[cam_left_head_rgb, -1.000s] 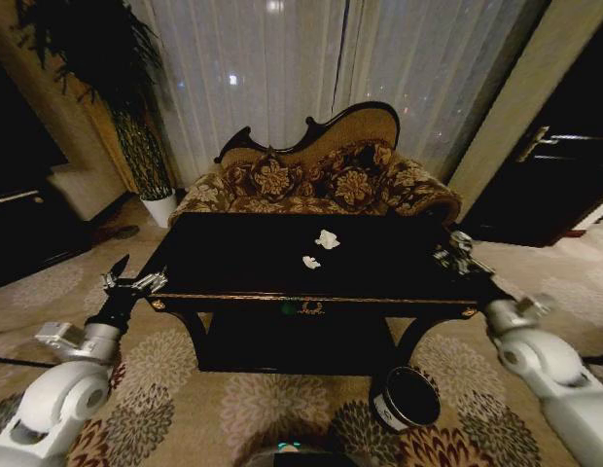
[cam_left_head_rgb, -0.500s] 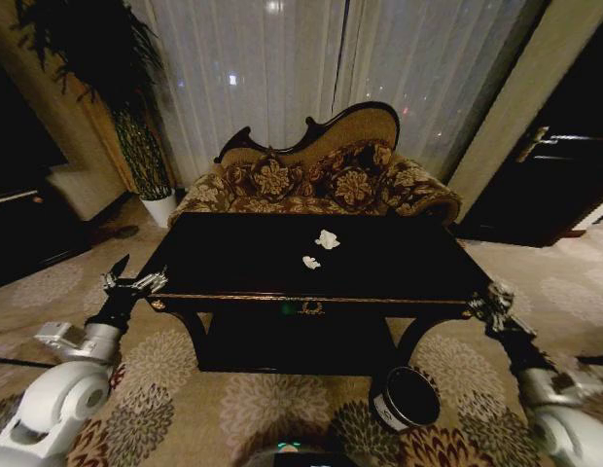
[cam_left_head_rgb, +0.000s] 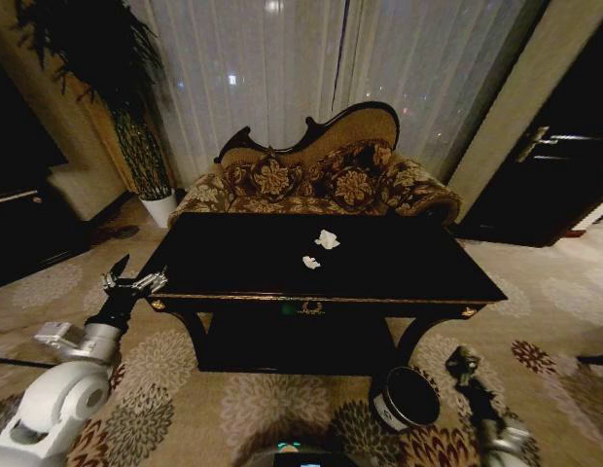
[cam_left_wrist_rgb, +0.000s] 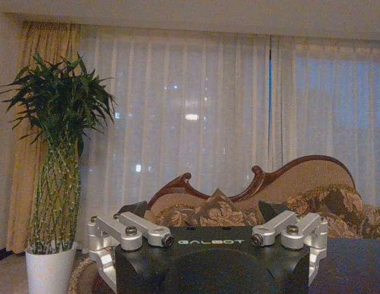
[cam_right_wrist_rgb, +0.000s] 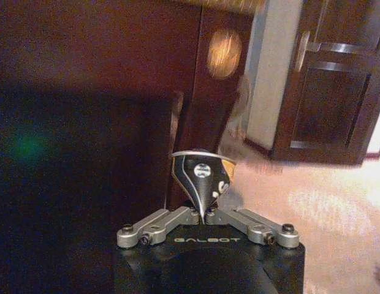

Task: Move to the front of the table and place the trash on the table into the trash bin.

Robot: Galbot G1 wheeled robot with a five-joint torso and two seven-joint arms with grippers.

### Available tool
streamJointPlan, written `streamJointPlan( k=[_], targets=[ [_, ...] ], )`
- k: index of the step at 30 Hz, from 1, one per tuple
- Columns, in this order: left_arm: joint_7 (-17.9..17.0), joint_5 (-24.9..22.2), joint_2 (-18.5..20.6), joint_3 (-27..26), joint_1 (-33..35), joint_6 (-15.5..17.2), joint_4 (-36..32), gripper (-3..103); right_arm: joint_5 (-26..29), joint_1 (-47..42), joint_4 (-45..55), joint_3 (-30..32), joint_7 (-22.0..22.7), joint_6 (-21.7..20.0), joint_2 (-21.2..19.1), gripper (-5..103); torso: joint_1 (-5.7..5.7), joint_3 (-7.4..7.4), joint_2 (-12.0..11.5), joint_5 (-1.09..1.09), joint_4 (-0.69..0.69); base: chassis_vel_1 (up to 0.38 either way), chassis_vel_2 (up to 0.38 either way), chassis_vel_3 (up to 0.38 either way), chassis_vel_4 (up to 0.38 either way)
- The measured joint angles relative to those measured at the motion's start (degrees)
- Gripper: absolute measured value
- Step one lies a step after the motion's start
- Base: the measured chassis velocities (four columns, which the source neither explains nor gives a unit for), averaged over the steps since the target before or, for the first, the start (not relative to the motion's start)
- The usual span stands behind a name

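The dark glossy table point(cam_left_head_rgb: 233, 255) stands straight ahead with two white paper wads of trash point(cam_left_head_rgb: 327, 238) point(cam_left_head_rgb: 310, 262) near its middle. On the carpet by the table's front right leg sits the round dark trash bin point(cam_left_head_rgb: 408, 397). My right gripper point(cam_left_head_rgb: 464, 365) hangs low just right of the bin, below table height. In the right wrist view it point(cam_right_wrist_rgb: 202, 205) is shut on a silvery-black foil lump point(cam_right_wrist_rgb: 202, 176). My left gripper point(cam_left_head_rgb: 131, 283) is held open off the table's left front corner, nothing between its fingers point(cam_left_wrist_rgb: 104, 236).
An ornate floral sofa point(cam_left_head_rgb: 321, 180) stands behind the table before sheer curtains. A tall plant in a white pot point(cam_left_head_rgb: 159, 206) is at the back left, a dark door point(cam_left_head_rgb: 549, 175) at the right. Patterned carpet point(cam_left_head_rgb: 272, 409) lies open before the table.
My right arm has swung off the table's right edge and dropped below table height beside the bin. The left arm and the paper wads have not moved.
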Motion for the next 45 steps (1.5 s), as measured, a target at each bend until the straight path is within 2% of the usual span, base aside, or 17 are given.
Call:
streamJointPlan(
  k=[5,8,15,17,19,22,24,28,30,31,32,34,35,37,40,43,45],
  targets=[
    [0.00,0.00,0.00,0.00,0.00,0.00,0.00,100,-2.92,3.99,-8.75,-2.49,-0.42,1.62,-0.69,0,0.01,0.00,0.00,-0.02,-0.03,0.000,0.000,0.000,0.000],
    [0.00,0.00,0.00,0.00,0.00,0.00,0.00,100,-6.25,8.65,-18.54,-4.65,-1.12,3.36,-0.50,0,0.01,0.00,0.00,0.00,-0.03,0.000,0.000,0.000,0.000],
    [0.00,0.00,0.00,0.00,0.00,0.00,0.00,100,-8.50,13.14,-27.17,-5.01,-2.47,4.80,0.62,-1,0.01,0.00,0.00,0.00,-0.04,0.000,0.000,0.000,0.000],
    [0.00,0.00,0.00,0.00,0.00,0.00,0.00,100,-8.49,14.60,-28.86,-4.88,-2.96,4.90,1.10,3,0.01,0.00,0.00,-0.01,-0.02,0.000,0.000,0.000,0.000],
    [0.00,0.00,0.00,0.00,0.00,0.00,0.00,100,-8.52,15.04,-29.14,-4.86,-3.07,4.90,1.32,8,0.01,0.00,0.00,-0.01,-0.03,0.000,0.000,0.000,0.000],
    [0.00,0.00,0.00,0.00,0.00,0.00,0.00,100,-8.94,15.61,-29.03,-4.86,-3.25,4.63,2.26,25,0.01,0.00,0.00,-0.01,-0.03,0.000,0.000,0.000,0.000],
    [0.00,0.00,0.00,0.00,0.00,0.00,0.00,100,-9.00,15.65,-29.01,-4.86,-3.25,4.59,2.39,25,0.01,0.00,0.00,-0.01,-0.03,0.000,0.000,0.000,0.000],
    [0.00,0.00,0.00,0.00,0.00,0.01,0.00,100,-9.48,15.48,-28.75,-4.68,-2.86,4.42,2.79,46,0.01,0.00,0.00,-0.01,-0.03,0.000,0.000,0.000,0.000],
    [0.00,0.00,0.00,0.00,0.00,0.01,0.01,100,-9.47,15.35,-28.61,-4.62,-2.74,4.37,2.79,46,0.01,0.00,0.00,-0.01,-0.03,0.000,0.000,0.000,0.000],
    [0.00,0.00,0.00,0.00,0.00,0.01,0.00,100,-9.24,15.10,-28.08,-4.49,-2.47,4.24,2.79,57,0.01,0.00,0.00,-0.01,-0.04,0.000,0.000,0.000,0.000],
    [0.00,0.00,0.00,0.00,0.00,0.01,0.00,100,-9.01,14.89,-27.58,-4.42,-2.35,4.12,2.78,57,0.01,0.00,0.00,-0.01,-0.03,0.000,0.000,0.000,0.000],
    [0.00,0.00,0.00,0.00,0.00,0.01,0.00,100,-8.81,14.29,-26.49,-4.27,-2.13,3.98,2.76,68,0.01,-0.01,0.00,-0.01,-0.02,0.000,0.000,0.000,0.000],
    [0.00,0.00,0.00,0.00,0.00,0.01,0.00,100,-8.81,14.29,-26.49,-4.27,-2.13,3.98,2.76,68,0.01,-0.01,0.00,-0.01,-0.02,0.000,0.000,0.000,0.000],
    [0.00,0.00,0.00,0.00,0.00,0.01,0.00,100,-8.35,12.24,-23.31,-3.97,-1.86,3.81,2.73,79,0.01,0.00,0.00,0.00,-0.02,0.000,0.000,0.000,0.000],
    [0.00,0.00,0.00,0.00,0.00,0.02,0.00,100,-7.31,10.14,-20.24,-3.61,-1.72,3.78,2.75,84,0.01,-0.01,0.00,0.00,-0.02,0.000,0.000,0.000,0.000],
    [0.00,0.00,0.00,0.00,0.00,0.02,0.00,100,-1.33,2.25,-9.82,-1.49,-2.88,3.86,3.16,98,0.00,-0.01,0.01,0.00,-0.03,0.000,0.000,0.000,0.000],
    [0.00,0.00,0.00,0.00,0.00,0.02,0.00,100,1.04,-1.46,-5.18,-0.17,-3.67,4.22,3.46,100,0.00,-0.01,0.00,-0.01,-0.04,0.000,0.000,0.000,0.000]
  ],
)
